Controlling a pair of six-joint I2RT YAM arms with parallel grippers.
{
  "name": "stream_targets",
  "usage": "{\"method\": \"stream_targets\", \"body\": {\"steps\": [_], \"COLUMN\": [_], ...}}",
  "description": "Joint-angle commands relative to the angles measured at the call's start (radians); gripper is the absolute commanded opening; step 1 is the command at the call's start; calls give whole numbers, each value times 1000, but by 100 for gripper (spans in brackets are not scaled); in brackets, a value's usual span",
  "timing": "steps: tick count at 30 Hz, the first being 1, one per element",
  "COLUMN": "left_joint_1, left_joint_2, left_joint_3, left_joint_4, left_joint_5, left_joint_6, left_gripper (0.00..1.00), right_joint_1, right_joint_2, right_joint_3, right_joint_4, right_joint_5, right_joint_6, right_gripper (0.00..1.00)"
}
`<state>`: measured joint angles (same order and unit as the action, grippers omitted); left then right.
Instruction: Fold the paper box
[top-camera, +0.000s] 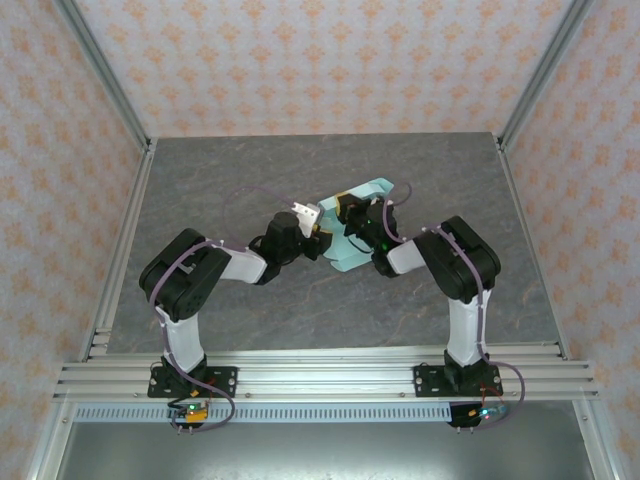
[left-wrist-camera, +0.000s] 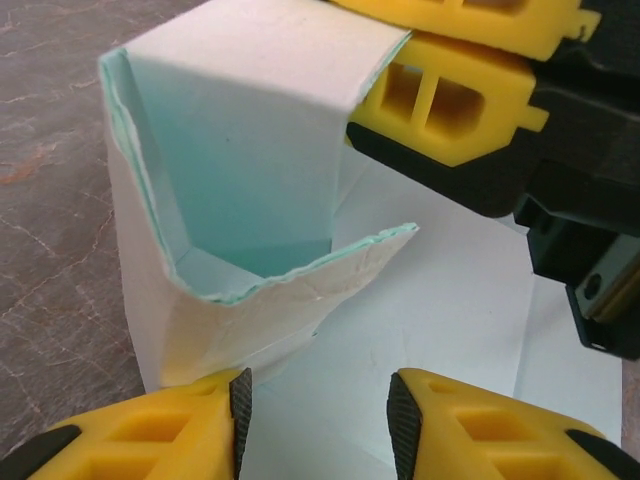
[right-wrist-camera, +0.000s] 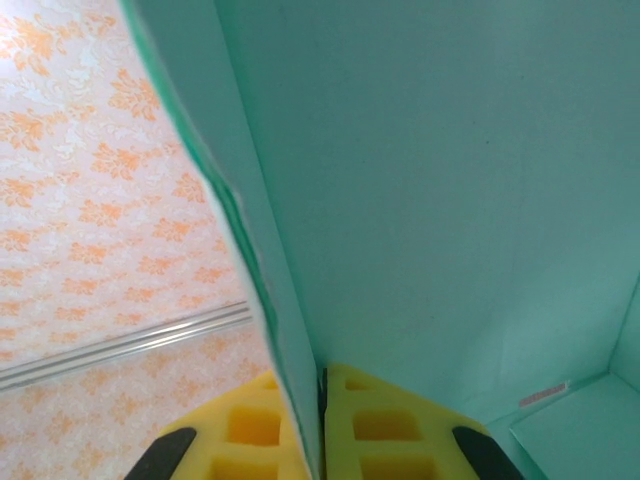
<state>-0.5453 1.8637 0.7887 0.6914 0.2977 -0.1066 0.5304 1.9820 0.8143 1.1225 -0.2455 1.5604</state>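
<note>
The paper box (top-camera: 368, 197) is pale mint card, half folded, at mid-table between both arms. In the left wrist view its walls (left-wrist-camera: 250, 150) stand up around a teal inside, and a flat white panel (left-wrist-camera: 450, 300) lies beyond. My left gripper (left-wrist-camera: 315, 410) is open just short of the box's creased corner, nothing between its pads. My right gripper (right-wrist-camera: 320, 400) is shut on one upright wall of the box (right-wrist-camera: 450, 200), its yellow fingers (left-wrist-camera: 455, 105) clamping that wall's top edge. From above, the left gripper (top-camera: 322, 238) is at the box's left side and the right gripper at its far-left wall.
The grey marbled table (top-camera: 250, 180) stretches around the box on all sides. Patterned walls and aluminium posts (top-camera: 105, 80) enclose it. The arms' mounting rail (top-camera: 320, 375) runs along the near edge.
</note>
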Motion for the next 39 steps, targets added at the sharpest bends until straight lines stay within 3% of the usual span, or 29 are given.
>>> {"method": "stream_targets", "body": {"steps": [1,9,14,21,28,37,39], "left_joint_1": [3,-12,-13,-11,-3,25,24], "left_joint_2": [3,3,-9,-21,-23,-23,-27], "left_joint_3": [43,41,21,15,34,40,49], "left_joint_4": [19,48,84,69,33,8,4], "left_joint_5": [-95,-84,-37,-70,-85,-128,-107], "left_joint_6": [-5,-9,-1,8,-7,-57,-52], "left_gripper": [43,36,39,43,38,33,32], "right_joint_1": [48,97,102,102,101,99,98], "right_joint_2": [-24,-31,-28,-22,-11,-15,-21], "right_joint_3": [-48,-61,-63,-16,14,31,34], "right_joint_4": [-73,-102,-96,-119,-137,-147,-153], "right_joint_5": [14,106,134,130,143,131,132], "right_joint_6": [58,57,62,47,34,38,42], "right_gripper": [8,9,9,14,20,20,12]}}
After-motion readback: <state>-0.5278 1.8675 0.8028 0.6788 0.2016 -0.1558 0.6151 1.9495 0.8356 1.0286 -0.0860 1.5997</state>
